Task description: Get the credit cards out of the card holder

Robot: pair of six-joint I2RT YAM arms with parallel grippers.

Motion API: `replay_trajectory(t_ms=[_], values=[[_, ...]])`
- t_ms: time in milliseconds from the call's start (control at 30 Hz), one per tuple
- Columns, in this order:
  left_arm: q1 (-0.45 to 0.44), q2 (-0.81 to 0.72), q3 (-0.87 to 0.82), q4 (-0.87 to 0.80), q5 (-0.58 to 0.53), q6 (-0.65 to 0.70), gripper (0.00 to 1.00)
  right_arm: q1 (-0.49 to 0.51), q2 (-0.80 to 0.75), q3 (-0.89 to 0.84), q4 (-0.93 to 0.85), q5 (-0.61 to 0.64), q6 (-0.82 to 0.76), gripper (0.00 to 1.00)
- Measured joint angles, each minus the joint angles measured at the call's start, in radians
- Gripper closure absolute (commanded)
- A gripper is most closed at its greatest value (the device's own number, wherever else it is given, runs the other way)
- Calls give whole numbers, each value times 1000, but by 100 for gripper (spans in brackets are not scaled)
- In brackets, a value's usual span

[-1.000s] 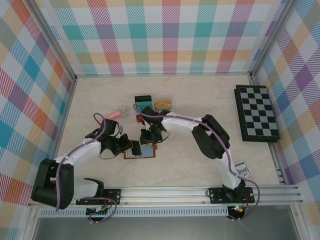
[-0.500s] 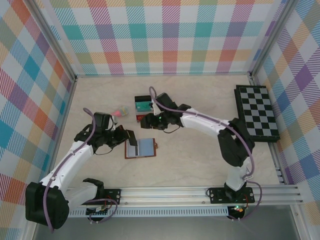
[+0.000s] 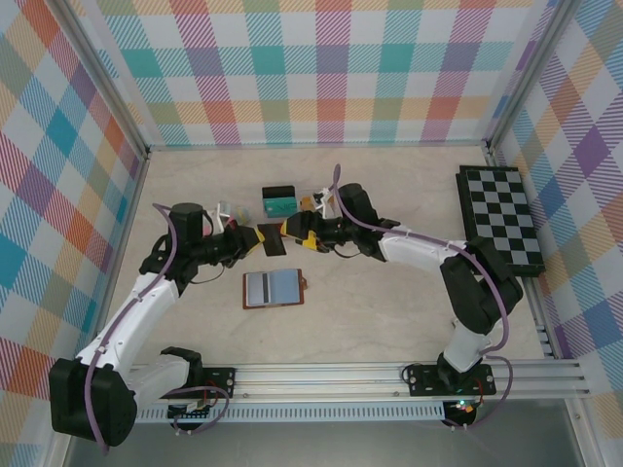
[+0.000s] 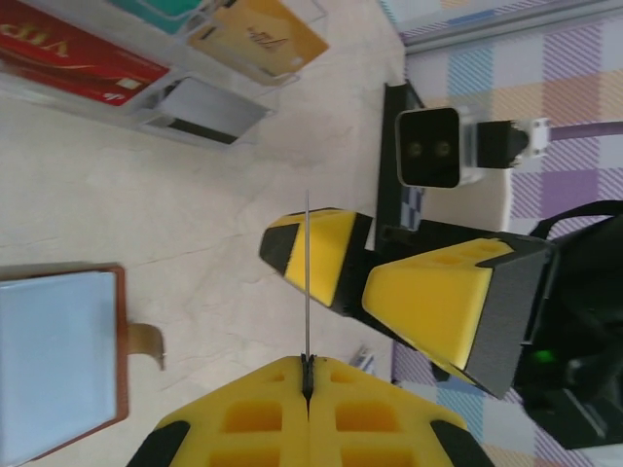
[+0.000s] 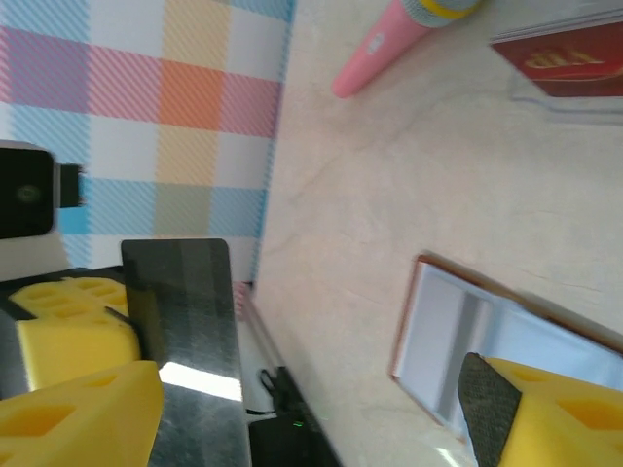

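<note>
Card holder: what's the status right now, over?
Left gripper shut on a dark card. Right gripper open beside it. Card holder lies open, nothing in the way.

The pale, marble-veined tabletop [image 3: 389,311] carries a brown card holder [image 3: 274,289] lying open and flat near its middle, blue-grey pages up, its little tab on the right side; farther back sits a clear plastic box [image 4: 146,119] with compartments; near that box lies a pink pen-shaped thing [image 5: 389,44]; a black-and-white chessboard [image 3: 500,220] lies flat along the right edge, well apart from the rest
</note>
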Motion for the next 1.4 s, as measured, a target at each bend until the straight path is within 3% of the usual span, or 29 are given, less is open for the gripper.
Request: replay_trajectory(t_ms=[233,400,600,967,1133,1167,1400], values=[[6,0,0,95,60,-91,100,-6,0,-23,220,-82,156,34],[11,0,0,119,69,-126,100,-6,-1,-61,344,-116,236,49],[12,-4,0,120,69,-146,100,-6,-36,-109,366,-128,275,71],[13,-35,-18,143,89,-169,100,6,-73,-111,369,-149,293,83],[17,-48,-33,137,95,-180,100,14,-80,-111,346,-151,276,99],[17,-48,-33,131,95,-182,95,14,-88,-111,331,-151,266,100],[18,-53,45,-138,11,-53,27,24,-192,-75,30,-79,59,100]])
